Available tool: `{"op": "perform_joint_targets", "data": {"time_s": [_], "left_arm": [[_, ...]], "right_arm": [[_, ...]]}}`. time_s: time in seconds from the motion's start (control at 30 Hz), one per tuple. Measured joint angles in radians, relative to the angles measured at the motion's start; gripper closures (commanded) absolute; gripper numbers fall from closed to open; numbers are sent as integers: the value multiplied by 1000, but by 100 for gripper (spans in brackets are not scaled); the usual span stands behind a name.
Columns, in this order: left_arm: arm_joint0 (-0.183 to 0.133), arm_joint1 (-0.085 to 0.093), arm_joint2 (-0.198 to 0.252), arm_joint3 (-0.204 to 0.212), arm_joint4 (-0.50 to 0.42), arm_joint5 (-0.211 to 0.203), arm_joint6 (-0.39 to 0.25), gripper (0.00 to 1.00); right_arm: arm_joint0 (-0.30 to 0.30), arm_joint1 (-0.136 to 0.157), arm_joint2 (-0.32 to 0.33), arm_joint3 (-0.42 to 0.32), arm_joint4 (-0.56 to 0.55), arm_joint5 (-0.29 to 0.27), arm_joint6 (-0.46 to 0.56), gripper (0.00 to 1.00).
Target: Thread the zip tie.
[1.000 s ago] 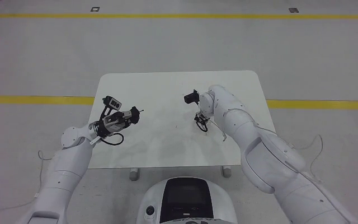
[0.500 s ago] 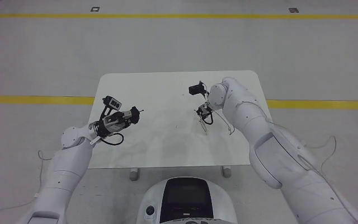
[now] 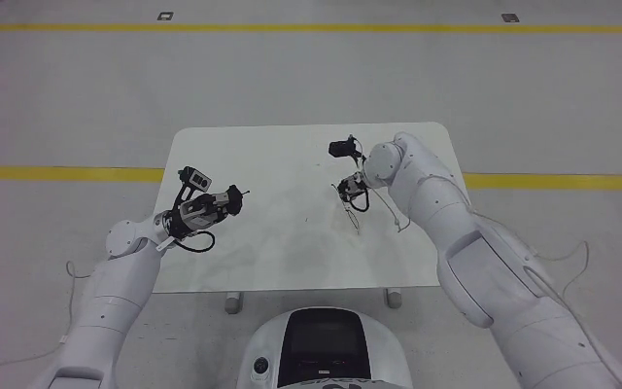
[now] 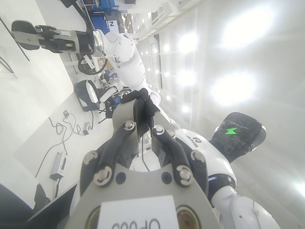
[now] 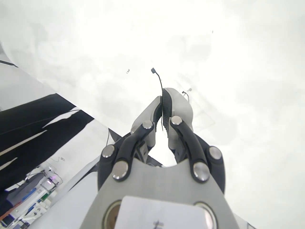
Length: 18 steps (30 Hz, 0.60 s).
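**Operator:** Right wrist view first: what is the right gripper [image 5: 163, 95] doing?

**Spotter:** Your fingers are pressed together on the thin black zip tie [image 5: 159, 79], and its head sticks out past the tips. That gripper hangs tips-down over the far right part of the table [image 3: 272, 156].

**Operator:** And the left gripper [image 4: 143, 103]?

**Spotter:** It is pressed together too, with something dark at the tips that I cannot make out. You hold it raised over the table's near left edge, pointing toward the other gripper.

A white label [image 4: 137, 212] on the mount of the left gripper [image 4: 143, 103] bears dark print, upside down and cut by the edge. A like label [image 5: 158, 212] sits behind the right gripper [image 5: 162, 101]. A small lettered sign [image 4: 112, 23] hangs in the room behind.
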Motion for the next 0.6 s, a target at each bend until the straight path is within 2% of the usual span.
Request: {"op": "perform_joint_targets", "data": {"time_s": [0.1,0.2,0.3,0.37,0.5,0.53,0.6], "left_arm": [[0,0,0,0,0,0,0,100],[0,0,0,0,0,0,0,100],[0,0,0,0,0,0,0,100],[0,0,0,0,0,0,0,100],[0,0,0,0,0,0,0,100],[0,0,0,0,0,0,0,100],[0,0,0,0,0,0,0,100]], "right_arm": [[2,25,61,-16,98,-49,-24,100],[-27,54,118,-86,176,-51,-49,100],[-91,92,184,-200,255,-50,-68,100],[-156,120,237,-300,304,-50,-86,100],[-272,158,299,-493,313,-34,-71,100],[-275,159,300,-516,311,-32,-68,100],[-270,158,298,-498,310,-32,-68,100]]}}
